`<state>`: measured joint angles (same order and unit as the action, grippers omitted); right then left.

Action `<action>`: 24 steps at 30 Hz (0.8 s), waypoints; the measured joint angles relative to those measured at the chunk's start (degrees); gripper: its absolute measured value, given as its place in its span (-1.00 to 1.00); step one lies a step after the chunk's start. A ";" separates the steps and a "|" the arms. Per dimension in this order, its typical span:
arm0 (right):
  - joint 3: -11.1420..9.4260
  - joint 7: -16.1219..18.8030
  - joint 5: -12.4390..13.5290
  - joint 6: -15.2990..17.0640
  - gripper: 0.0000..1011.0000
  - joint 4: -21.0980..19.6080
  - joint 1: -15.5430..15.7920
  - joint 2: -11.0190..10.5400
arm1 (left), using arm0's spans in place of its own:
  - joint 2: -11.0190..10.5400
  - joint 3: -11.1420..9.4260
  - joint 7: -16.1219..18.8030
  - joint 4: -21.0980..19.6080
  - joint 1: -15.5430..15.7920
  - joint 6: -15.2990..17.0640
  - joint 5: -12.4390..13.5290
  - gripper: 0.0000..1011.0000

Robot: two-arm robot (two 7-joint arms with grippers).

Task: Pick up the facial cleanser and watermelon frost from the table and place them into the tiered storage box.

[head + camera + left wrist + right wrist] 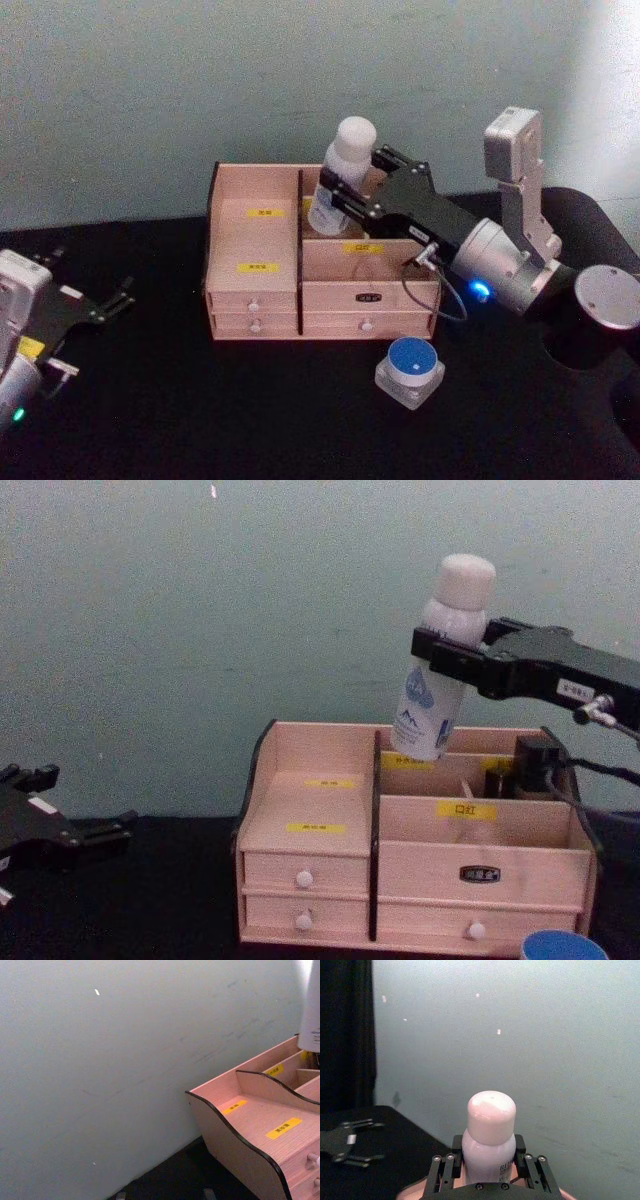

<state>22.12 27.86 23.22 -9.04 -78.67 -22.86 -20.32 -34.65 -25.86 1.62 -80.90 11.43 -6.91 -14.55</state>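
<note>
cleanser (425, 712) is held by right gripper (447, 652) over box (312, 762) | jar (558, 948) is cut off in chest view | left gripper (95, 274) is spread wide

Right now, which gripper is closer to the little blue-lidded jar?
The right. The right gripper holds the facial cleanser over the tiered storage box, behind the watermelon frost; the left gripper sits far off to its left.

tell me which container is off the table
The facial cleanser, the tall white bottle held by the right claw above the tiered storage box. The squat blue-lidded watermelon frost sits on the table. The left claw sits far left.
</note>
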 joint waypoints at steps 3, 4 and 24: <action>-0.12 -1.20 -1.30 -0.24 0.17 1.95 -1.15 1.03 | 0.00 0.00 0.00 0.00 0.00 0.00 0.00 0.98; -0.16 -1.43 -1.56 -0.31 0.17 2.43 -1.40 1.28 | 0.00 0.00 0.00 0.00 0.00 0.00 0.00 0.98; -1.30 -2.78 -5.82 0.21 0.17 11.94 -5.15 4.60 | 0.00 0.00 0.00 0.00 0.00 0.00 0.00 0.98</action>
<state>20.82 25.08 17.41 -8.82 -66.73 -28.01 -15.71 -34.64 -25.86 1.62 -80.90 11.43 -6.91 -14.55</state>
